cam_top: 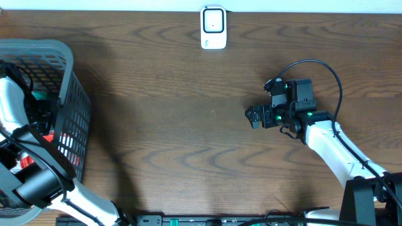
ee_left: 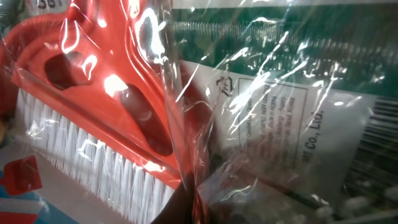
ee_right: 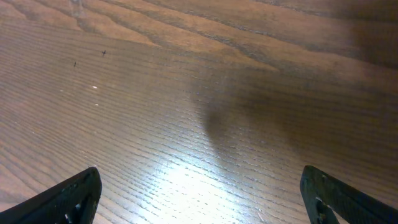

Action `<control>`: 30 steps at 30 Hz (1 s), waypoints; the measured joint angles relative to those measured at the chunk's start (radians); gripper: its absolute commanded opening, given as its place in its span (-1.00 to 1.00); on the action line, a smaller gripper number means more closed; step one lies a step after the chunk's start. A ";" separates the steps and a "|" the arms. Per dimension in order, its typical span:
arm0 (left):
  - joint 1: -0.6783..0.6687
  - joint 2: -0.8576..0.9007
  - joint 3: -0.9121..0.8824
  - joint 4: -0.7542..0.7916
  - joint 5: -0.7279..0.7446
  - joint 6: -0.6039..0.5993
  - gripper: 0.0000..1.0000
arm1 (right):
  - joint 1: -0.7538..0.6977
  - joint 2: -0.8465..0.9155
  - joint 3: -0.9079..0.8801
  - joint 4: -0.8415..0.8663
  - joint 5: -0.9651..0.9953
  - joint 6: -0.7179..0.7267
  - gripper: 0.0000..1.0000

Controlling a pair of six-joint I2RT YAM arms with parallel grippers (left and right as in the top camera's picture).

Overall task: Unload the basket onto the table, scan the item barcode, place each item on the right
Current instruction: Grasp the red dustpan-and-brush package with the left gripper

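In the left wrist view, a red scrubbing brush [ee_left: 106, 87] with white bristles lies sealed in a clear plastic wrapper [ee_left: 261, 74]. A printed label on it shows part of a barcode [ee_left: 380, 127] at the right edge. My left gripper [ee_left: 193, 208] is shut, pinching a fold of that wrapper beside the brush. From overhead the left arm [cam_top: 31, 179] reaches down into the grey basket [cam_top: 70, 81], where its fingers are hidden. My right gripper [cam_top: 253, 117] [ee_right: 202, 193] hovers open over the bare wood with nothing between its fingers.
A white scanner [cam_top: 213, 27] stands at the table's far edge, centre. The basket fills the left side and holds other packaged goods [cam_top: 39, 94]. The right arm's black cable [cam_top: 326, 69] loops above its wrist.
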 measured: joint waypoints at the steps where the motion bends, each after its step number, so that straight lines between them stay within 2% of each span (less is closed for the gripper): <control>1: 0.000 0.000 0.000 -0.002 -0.002 0.000 -0.85 | 0.000 0.000 0.000 0.000 0.000 0.000 0.98; 14: 0.000 -0.018 0.000 0.005 -0.014 0.018 -0.86 | 0.000 0.000 0.000 0.000 0.000 0.000 0.98; 30: 0.000 -0.305 0.000 0.075 -0.015 0.038 -0.85 | 0.000 0.000 0.000 0.001 0.000 0.000 0.98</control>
